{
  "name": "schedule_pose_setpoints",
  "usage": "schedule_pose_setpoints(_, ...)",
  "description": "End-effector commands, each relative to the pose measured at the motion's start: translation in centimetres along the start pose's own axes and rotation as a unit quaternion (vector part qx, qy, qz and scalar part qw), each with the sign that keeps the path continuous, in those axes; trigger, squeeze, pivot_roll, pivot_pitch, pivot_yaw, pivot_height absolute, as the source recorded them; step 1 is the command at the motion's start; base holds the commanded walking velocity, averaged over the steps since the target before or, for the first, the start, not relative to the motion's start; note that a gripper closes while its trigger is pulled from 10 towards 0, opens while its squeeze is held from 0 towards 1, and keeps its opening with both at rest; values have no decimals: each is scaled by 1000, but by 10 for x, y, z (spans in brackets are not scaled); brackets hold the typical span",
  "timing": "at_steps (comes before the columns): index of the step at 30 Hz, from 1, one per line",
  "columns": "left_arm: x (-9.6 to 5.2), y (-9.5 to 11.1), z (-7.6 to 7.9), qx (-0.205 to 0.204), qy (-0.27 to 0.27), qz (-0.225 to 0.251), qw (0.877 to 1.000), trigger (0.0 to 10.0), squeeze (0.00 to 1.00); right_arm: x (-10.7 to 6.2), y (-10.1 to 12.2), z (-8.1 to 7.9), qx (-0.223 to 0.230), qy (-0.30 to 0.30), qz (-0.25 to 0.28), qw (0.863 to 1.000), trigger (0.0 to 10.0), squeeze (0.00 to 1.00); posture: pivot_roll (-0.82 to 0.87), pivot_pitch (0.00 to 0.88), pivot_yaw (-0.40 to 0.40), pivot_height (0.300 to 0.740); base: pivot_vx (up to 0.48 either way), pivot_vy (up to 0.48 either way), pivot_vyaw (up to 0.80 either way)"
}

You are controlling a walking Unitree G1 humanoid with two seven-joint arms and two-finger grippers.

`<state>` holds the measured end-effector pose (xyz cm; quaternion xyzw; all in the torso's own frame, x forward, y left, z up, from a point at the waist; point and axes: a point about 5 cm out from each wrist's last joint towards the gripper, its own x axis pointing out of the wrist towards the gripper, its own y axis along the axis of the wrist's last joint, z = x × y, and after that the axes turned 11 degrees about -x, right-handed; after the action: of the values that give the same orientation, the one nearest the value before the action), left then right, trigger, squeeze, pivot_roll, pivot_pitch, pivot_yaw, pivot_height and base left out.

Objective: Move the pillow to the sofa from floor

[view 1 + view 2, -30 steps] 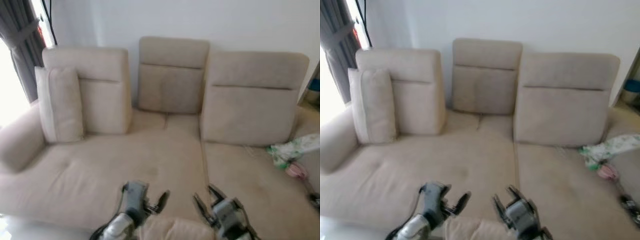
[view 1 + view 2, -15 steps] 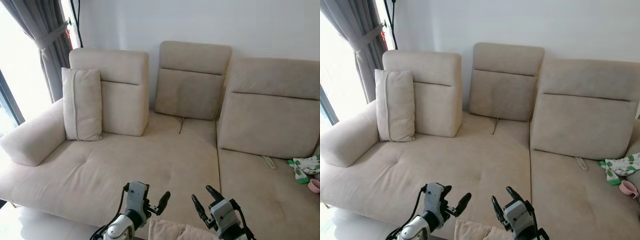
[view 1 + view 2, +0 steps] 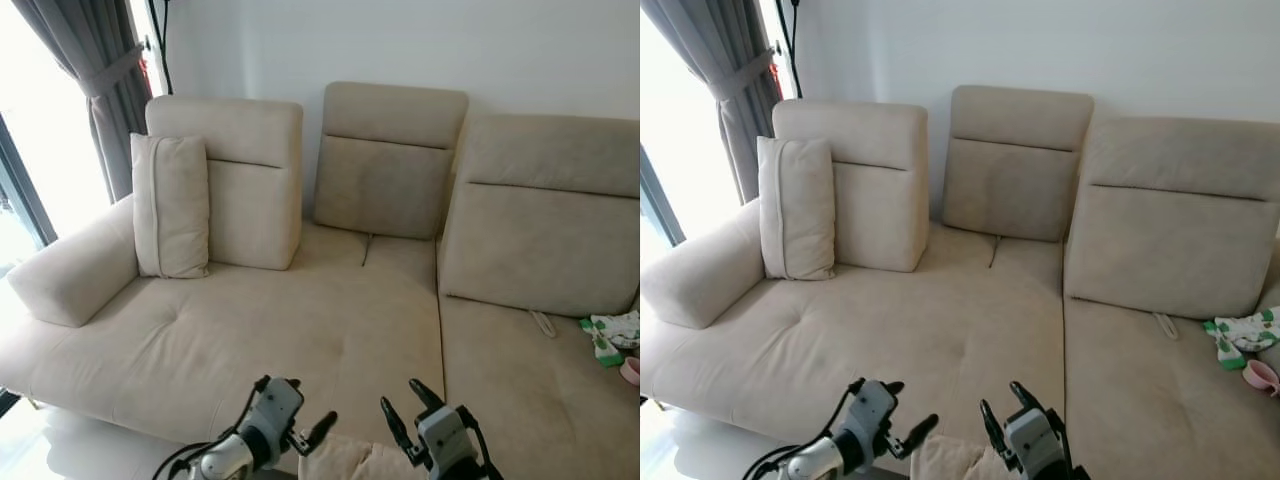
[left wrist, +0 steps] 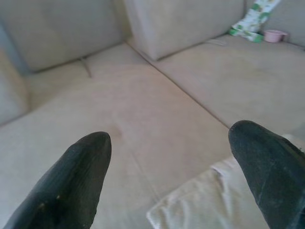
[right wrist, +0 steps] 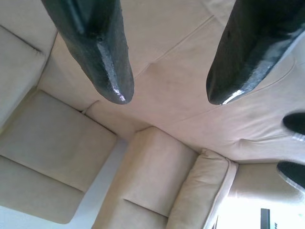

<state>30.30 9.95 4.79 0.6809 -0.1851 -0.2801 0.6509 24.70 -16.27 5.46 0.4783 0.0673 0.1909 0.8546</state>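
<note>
The pillow point(image 3: 345, 462) looks soft and light; both grippers, left point(image 3: 300, 432) and right point(image 3: 405, 408), have fingers apart, flanking it.

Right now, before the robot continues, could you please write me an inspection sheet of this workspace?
Surface: beige sofa, wide seat, three back cushions.
Job's things: pillow at the bottom edge, between the two grippers, by the seat's front edge.
Clutter: green-and-white cloth and pink cup on the seat's right end; another upright pillow by the left armrest.
Grippers: left gripper and right gripper both open, over the seat's front edge, fingers apart.
Cables: black cable down the wall, left corner.
Surroundings: grey curtain, bright window, white wall.
</note>
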Motion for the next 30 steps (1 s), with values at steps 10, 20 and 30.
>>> schedule_pose_setpoints(10,1,-2,0,7,6,-5,1000,10000,0,-15,-5,-5,28,-18,-23,999,10000,0,-110,0,54,616,0,0,0)
schedule_pose_setpoints(20,3,-6,12,15,-15,-5,1000,10000,0,-24,-7,4,46,-54,-41,997,10000,0,-117,0,55,607,0,0,0)
schedule_pose_setpoints(30,5,0,16,105,-58,-8,993,10000,0,-53,-31,9,106,-43,-126,985,10000,0,-125,0,65,607,0,0,0)
